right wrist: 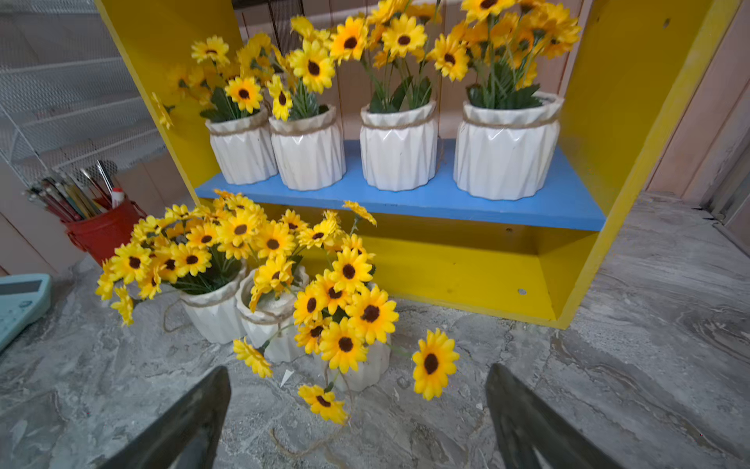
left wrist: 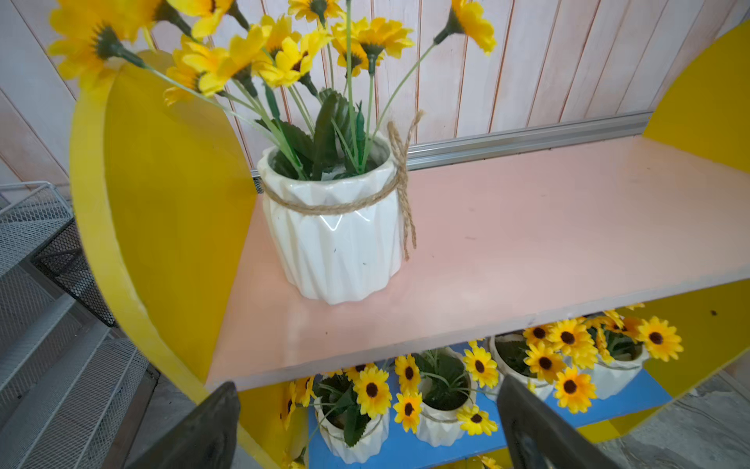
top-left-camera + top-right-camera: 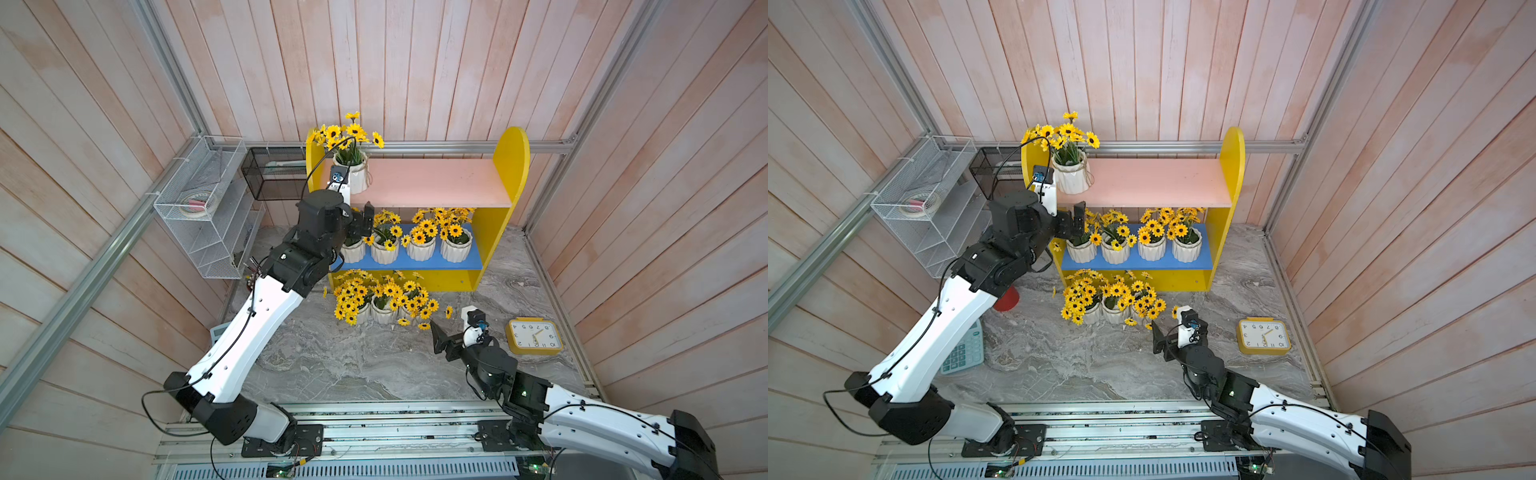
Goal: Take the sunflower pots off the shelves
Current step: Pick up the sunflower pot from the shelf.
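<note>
The shelves (image 3: 512,166) are a yellow unit with a pink upper board (image 3: 436,183) and a blue lower board (image 3: 415,262). One sunflower pot (image 3: 358,176) (image 2: 332,251) stands at the left end of the pink board. Several more pots (image 3: 420,248) (image 1: 398,154) line the blue board. Three pots (image 3: 382,313) (image 1: 213,314) sit close together on the table in front. My left gripper (image 3: 360,221) (image 2: 365,385) hangs open and empty just before the pink board's front edge, below the upper pot. My right gripper (image 3: 441,338) (image 1: 357,369) is open and empty, just short of the table pots.
A white wire rack (image 3: 199,208) and a black mesh basket (image 3: 270,174) hang left of the shelves. A red pen cup (image 1: 101,233) and a calculator (image 3: 963,349) lie at the left, under my left arm. A yellow clock (image 3: 534,337) lies at the right.
</note>
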Robot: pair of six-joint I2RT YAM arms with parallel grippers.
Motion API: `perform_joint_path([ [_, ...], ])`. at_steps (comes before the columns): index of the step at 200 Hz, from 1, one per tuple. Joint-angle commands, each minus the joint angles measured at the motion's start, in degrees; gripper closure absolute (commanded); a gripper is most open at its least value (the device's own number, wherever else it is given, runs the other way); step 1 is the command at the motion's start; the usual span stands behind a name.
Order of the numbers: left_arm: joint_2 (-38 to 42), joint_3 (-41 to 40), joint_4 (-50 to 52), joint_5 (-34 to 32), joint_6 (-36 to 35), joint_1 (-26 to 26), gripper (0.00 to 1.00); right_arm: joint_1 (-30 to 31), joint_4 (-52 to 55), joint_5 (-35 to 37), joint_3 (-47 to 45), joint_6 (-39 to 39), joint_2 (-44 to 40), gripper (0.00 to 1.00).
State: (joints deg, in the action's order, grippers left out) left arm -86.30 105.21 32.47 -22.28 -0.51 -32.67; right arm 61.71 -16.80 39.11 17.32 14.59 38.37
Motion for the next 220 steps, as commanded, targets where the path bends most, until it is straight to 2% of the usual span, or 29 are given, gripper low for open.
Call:
perform_joint_path([
  [1, -3.1, 5.5, 5.2, -1.8, -1.5, 0.4, 0.0, -0.5, 6.7, 0.5, 0.7, -0.5, -3.0, 0.02],
  [45, -6.9, 10.0, 4.8, 2.4, 1.1, 2.6, 0.0, -0.7, 7.2, 0.4, 1.2, -0.7, -3.4, 0.02],
  [75, -7.8, 10.5, 3.5, 10.4, 4.4, 6.4, 0.0, -0.8, 6.2, -0.2, 1.0, -1.5, -3.4, 0.02],
  [134, -9.0, 9.9, -1.2, 18.1, 3.6, 7.9, 0.0, -0.9, 4.9, -0.7, 0.3, -2.5, -2.3, 0.02],
  [220, -10.5, 9.2, -6.9, 18.9, 2.4, 9.8, 0.0, -1.2, 3.4, -1.7, -0.3, -3.5, -0.5, 0.02],
])
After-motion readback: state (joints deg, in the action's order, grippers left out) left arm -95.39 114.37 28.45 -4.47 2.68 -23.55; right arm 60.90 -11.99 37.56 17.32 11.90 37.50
